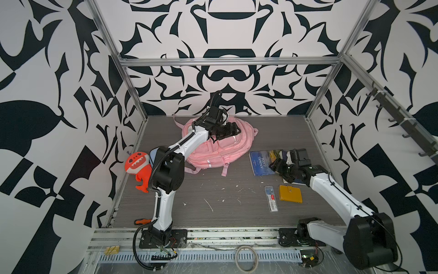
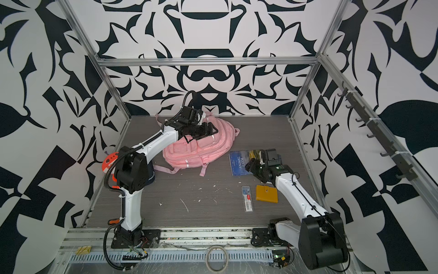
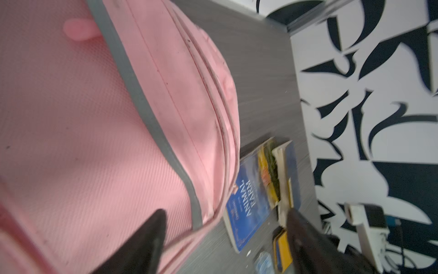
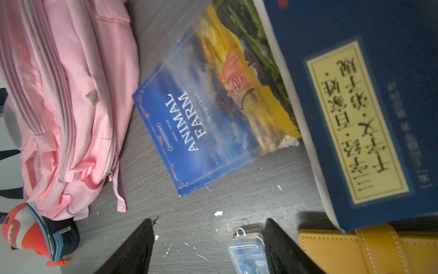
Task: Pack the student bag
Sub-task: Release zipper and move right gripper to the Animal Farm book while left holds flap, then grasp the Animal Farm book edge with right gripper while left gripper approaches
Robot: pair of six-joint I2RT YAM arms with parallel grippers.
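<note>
The pink bag (image 1: 213, 147) lies at the back of the desk (image 1: 213, 189). The left fingers (image 3: 147, 242) hover just over its top, spread wide, grasping nothing. The right fingers (image 4: 135, 251) are parted and empty too, low over the desk beside the Animal Farm book (image 4: 208, 113) and a blue book (image 4: 355, 118).

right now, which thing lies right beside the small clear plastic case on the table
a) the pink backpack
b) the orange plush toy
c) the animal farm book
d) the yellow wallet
d: in both top views the yellow wallet lies just next to the clear case, a narrow gap between them.
</note>
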